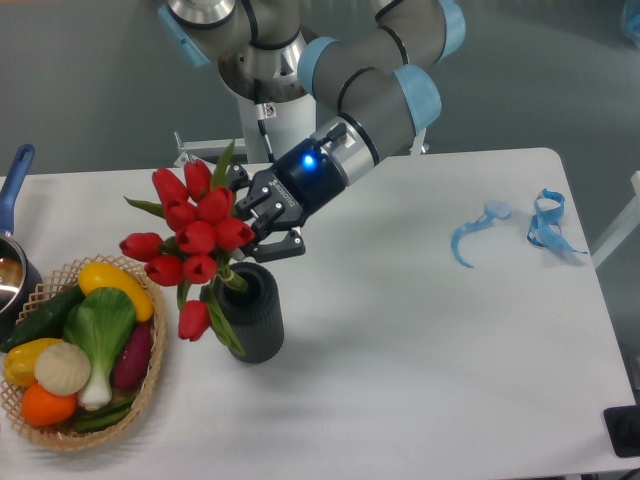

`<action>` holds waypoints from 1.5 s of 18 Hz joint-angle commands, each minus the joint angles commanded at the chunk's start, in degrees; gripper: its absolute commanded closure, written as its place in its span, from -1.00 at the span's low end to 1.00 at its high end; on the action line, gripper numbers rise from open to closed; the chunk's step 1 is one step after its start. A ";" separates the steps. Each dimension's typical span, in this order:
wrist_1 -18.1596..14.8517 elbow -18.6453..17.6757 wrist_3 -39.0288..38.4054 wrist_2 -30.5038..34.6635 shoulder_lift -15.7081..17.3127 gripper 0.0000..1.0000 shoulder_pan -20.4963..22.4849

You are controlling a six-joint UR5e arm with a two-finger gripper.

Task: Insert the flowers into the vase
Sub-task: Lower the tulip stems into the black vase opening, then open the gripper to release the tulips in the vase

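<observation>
The flowers (197,238), a bunch of red tulips with green stems and leaves, stand with their stems in the mouth of the vase (252,318). The heads lean up and to the left, and one tulip droops beside the vase. The vase is a short dark grey ribbed cylinder, upright on the white table. My gripper (258,218) is just above and to the right of the vase mouth, right next to the tulip heads. Its black fingers stand apart at the right edge of the bunch.
A wicker basket (40,432) of colourful vegetables sits at the front left, close to the vase. A pot with a blue handle (14,180) is at the left edge. Blue ribbon pieces (478,232) lie at the far right of the table (420,380).
</observation>
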 joint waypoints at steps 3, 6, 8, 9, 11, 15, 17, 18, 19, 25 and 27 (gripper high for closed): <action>0.09 -0.17 0.09 0.61 -1.14 0.35 0.44; 0.09 0.00 0.52 0.62 -1.85 0.35 0.27; 0.17 -0.09 1.23 0.62 -2.55 0.34 0.18; 0.18 -0.09 1.75 0.62 -2.90 0.34 0.18; 0.18 -0.17 3.33 0.62 -3.87 0.33 0.18; 0.26 -0.53 4.92 0.62 -4.49 0.32 0.09; 0.26 -0.70 5.10 0.62 -4.57 0.27 0.09; 0.26 -0.70 5.10 0.62 -4.66 0.22 0.09; 0.26 -0.79 5.10 0.70 -4.75 0.22 0.09; 0.26 -1.05 6.41 0.70 -5.54 -0.51 0.18; 0.26 -1.14 6.42 0.79 -5.54 -0.77 0.18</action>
